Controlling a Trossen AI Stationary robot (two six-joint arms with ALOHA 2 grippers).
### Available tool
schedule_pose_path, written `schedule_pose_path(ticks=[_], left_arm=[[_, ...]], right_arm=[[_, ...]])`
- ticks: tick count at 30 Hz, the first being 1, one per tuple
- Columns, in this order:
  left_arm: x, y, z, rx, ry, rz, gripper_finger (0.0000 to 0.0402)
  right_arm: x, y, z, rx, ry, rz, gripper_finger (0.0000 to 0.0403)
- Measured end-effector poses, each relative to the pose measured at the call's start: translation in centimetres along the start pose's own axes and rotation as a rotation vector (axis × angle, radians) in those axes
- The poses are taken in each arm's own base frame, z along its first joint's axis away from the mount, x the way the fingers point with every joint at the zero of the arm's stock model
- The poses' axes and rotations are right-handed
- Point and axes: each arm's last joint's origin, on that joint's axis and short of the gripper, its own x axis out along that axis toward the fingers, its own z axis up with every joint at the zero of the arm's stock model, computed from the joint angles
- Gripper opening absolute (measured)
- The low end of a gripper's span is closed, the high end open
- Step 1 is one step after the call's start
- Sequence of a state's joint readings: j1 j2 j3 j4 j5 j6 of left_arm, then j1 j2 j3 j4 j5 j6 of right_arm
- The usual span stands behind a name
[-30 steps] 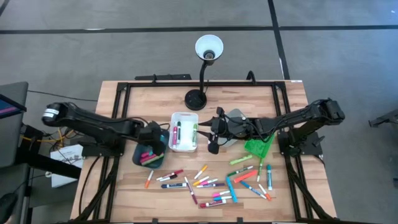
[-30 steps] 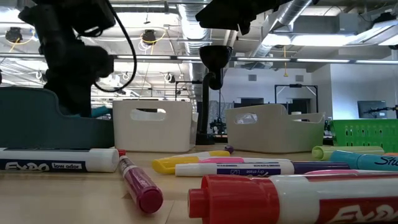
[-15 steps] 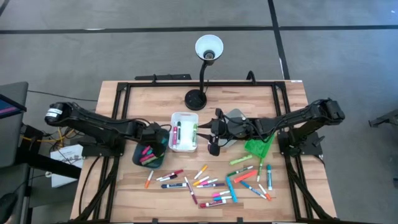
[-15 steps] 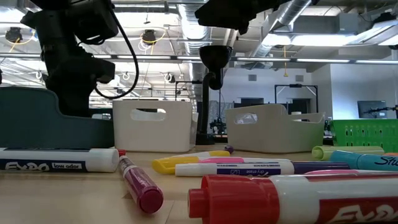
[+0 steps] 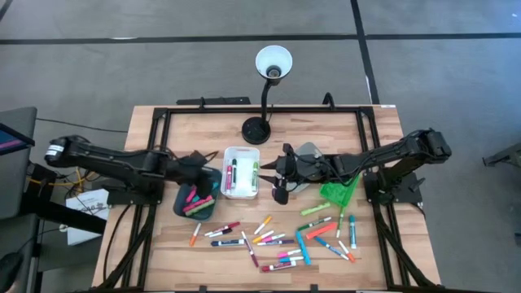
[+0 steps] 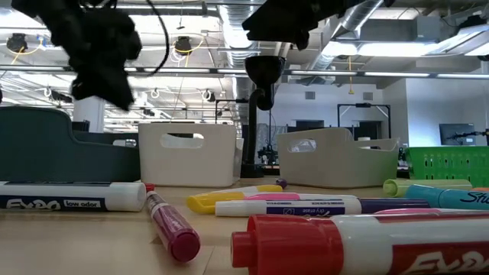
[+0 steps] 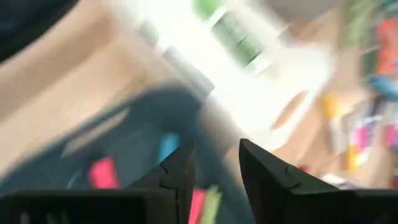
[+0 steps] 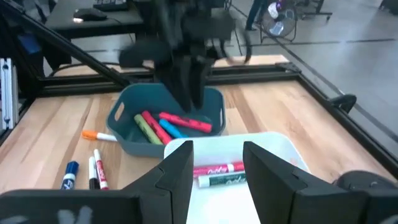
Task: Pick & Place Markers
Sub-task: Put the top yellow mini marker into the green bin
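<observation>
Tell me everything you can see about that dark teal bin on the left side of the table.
The teal bin is a small, rounded-cornered open tub that looks like plastic, standing upright on the wooden table. Inside lie several markers: pink, green, blue and red ones, resting at a slant. The left end effector hangs just above it, empty, apart from its rim. A white bin stands beside it.

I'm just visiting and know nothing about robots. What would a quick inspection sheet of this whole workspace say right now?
Surface: wooden table, black frame.
Job's things: markers scattered at the front; some in the teal bin and white bin.
Clutter: desk lamp, grey bin, green bin.
Grippers: left gripper above the teal bin, empty; right gripper open, empty, beside the white bin.
Cables: bundle left of the table.
Surroundings: grey floor; workshop behind.
</observation>
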State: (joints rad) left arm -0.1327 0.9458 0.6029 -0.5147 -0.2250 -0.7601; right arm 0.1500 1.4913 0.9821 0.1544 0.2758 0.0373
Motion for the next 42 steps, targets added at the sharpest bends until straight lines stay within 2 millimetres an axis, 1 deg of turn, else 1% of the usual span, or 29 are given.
schedule_pose_path(ticks=[2, 5, 9, 13, 20, 23, 26, 28, 30, 35, 37, 40, 42], left_arm=[[-0.5, -0.9, 0.7, 0.063, -0.103, -0.089, 0.0110], [-1.4, -2.5, 1.8, 0.201, -0.269, -0.227, 0.0104], [-1.9, -4.1, 2.4, 0.405, -0.419, -0.306, 0.0102], [-1.2, -4.7, 2.3, 0.520, -0.432, -0.290, 0.0102], [1.4, -5.2, 1.8, 0.553, -0.369, -0.253, 0.0102], [2.0, -5.5, 1.8, 0.592, -0.373, -0.246, 0.0102], [2.2, -5.7, 1.9, 0.616, -0.396, -0.249, 0.0102], [2.0, -5.8, 2.1, 0.624, -0.421, -0.257, 0.0102], [1.9, -5.8, 2.2, 0.647, -0.436, -0.259, 0.0102], [1.6, -6.1, 2.4, 0.699, -0.467, -0.295, 0.0102], [1.6, -6.1, 2.5, 0.711, -0.475, -0.315, 0.0102], [1.6, -5.9, 2.9, 0.738, -0.486, -0.326, 0.0102], [1.7, -5.8, 3.1, 0.744, -0.493, -0.333, 0.0102]], right_arm=[[0.0, 0.0, -0.1, 0.001, 0.006, 0.011, 0.0131], [0.0, 0.1, -0.2, 0.015, 0.016, 0.017, 0.0131], [-0.2, 0.7, -0.8, -0.002, 0.080, 0.063, 0.0131], [-0.5, 1.7, -1.3, -0.022, 0.128, 0.133, 0.0131], [-1.2, 3.8, -1.8, -0.059, 0.158, 0.257, 0.0131], [-1.7, 4.8, -1.9, -0.076, 0.168, 0.288, 0.0131], [-2.1, 5.9, -2.2, -0.092, 0.178, 0.318, 0.0131], [-1.6, 6.7, -2.7, -0.079, 0.189, 0.331, 0.0131], [-0.9, 7.4, -4.0, -0.079, 0.238, 0.333, 0.0131], [2.2, 8.6, -7.0, -0.087, 0.300, 0.341, 0.0131], [3.0, 8.9, -7.6, -0.073, 0.328, 0.361, 0.0131], [4.1, 9.5, -7.9, -0.029, 0.336, 0.438, 0.0131], [4.8, 9.9, -8.7, -0.029, 0.366, 0.468, 0.0131]])
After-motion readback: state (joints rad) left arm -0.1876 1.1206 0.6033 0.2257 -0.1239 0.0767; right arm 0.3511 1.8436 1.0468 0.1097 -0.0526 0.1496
